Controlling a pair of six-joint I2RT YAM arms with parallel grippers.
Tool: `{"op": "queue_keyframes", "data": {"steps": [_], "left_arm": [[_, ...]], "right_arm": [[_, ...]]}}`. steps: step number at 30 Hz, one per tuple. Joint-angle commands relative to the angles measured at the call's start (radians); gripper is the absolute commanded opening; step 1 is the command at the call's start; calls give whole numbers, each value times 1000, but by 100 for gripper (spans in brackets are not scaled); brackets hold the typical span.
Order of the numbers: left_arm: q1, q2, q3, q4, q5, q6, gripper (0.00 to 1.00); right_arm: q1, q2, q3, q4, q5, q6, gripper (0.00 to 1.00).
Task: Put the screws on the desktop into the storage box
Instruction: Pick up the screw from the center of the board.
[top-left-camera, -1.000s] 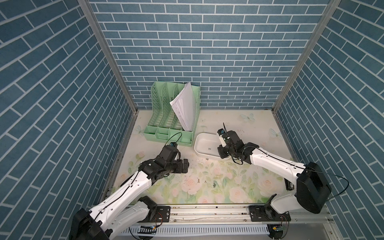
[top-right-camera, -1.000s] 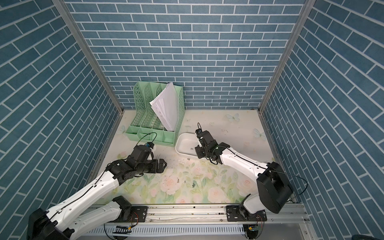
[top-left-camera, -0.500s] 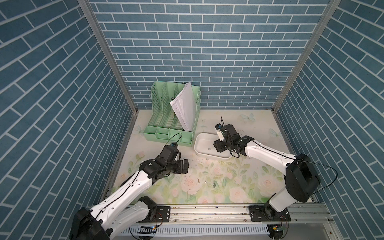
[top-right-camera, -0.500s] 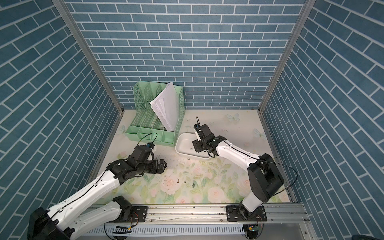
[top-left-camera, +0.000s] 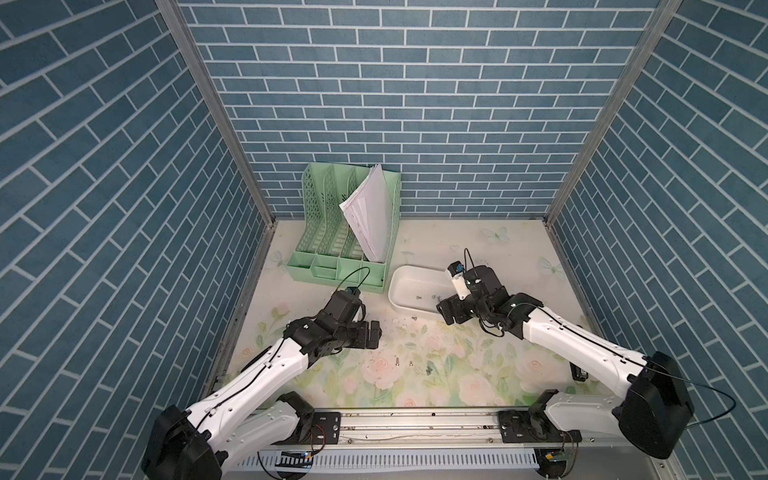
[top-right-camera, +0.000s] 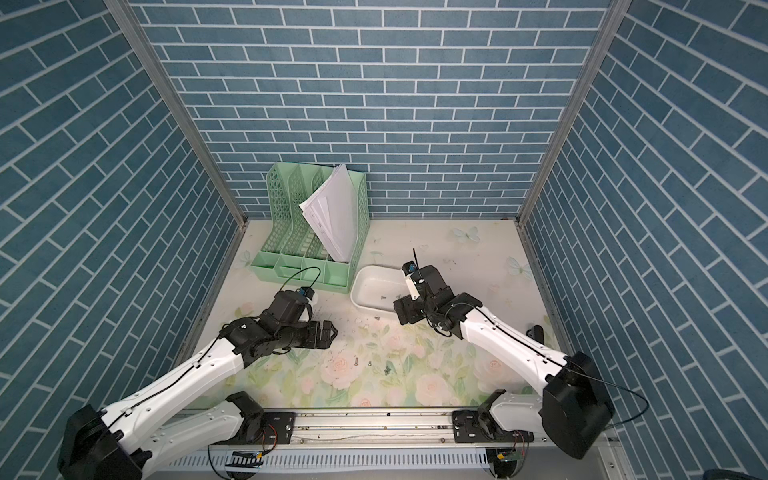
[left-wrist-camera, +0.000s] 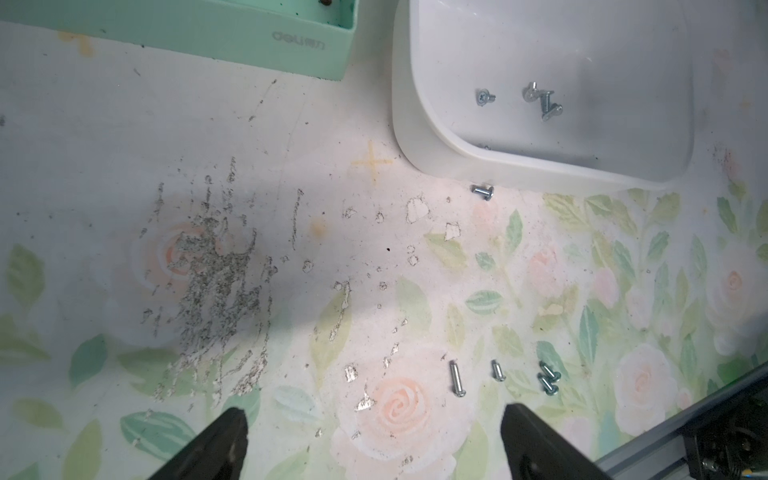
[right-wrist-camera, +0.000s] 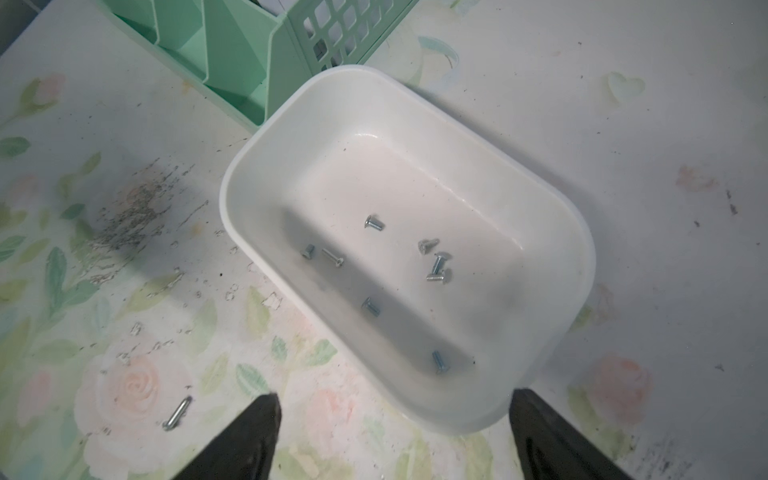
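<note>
The right gripper (right-wrist-camera: 392, 397) hangs over the near edge of the box (right-wrist-camera: 395, 174), its jaws spread wide with nothing between them. Under it about eight screws (right-wrist-camera: 374, 223) lie loose on the white floor of the box, most of them apart and three bunched close together. The left gripper (left-wrist-camera: 374, 411) hovers low over the desktop (left-wrist-camera: 104, 124), well apart from the box, jaws just as wide and just as empty.

Further out, five pieces are not yet in. A lone screw (left-wrist-camera: 482, 192) lies on the desktop just beside the box's outer wall. A long screw (left-wrist-camera: 457, 378), a short screw (left-wrist-camera: 498, 370) and a close pair (left-wrist-camera: 549, 370) sit together on the rose print, near the left gripper. The grey scuff marks (left-wrist-camera: 208, 270) on the desktop are only wear in the print. The green file rack (top-left-camera: 332, 232) stands behind, next to the box.

By this count the job looks well past halfway: eight or so in, five seen outside. Anything under the arms is hidden, so the count may run short. The group of four seems the natural next pick for the left side, and the lone one by the wall for the right
</note>
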Motion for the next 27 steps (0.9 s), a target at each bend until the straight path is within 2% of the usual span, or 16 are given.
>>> {"op": "queue_keyframes", "data": {"steps": [1, 7, 12, 15, 22, 27], "left_arm": [[-44, 27, -14, 33, -13, -25, 100], [-135, 104, -14, 89, -56, -78, 100], [-221, 204, 3, 118, -100, -125, 100], [-263, 267, 18, 128, -115, -151, 96], [-338, 371, 63, 128, -145, -198, 82], [-375, 429, 77, 134, -152, -229, 59]], "right_arm": [[20, -90, -54, -48, -125, 76, 95], [88, -234, -125, -104, -204, 114, 96], [145, -326, -152, -175, -204, 153, 96], [159, -369, -162, -214, -187, 170, 96], [162, -427, -189, -249, -176, 191, 96], [164, -424, -193, -248, -165, 191, 96]]}}
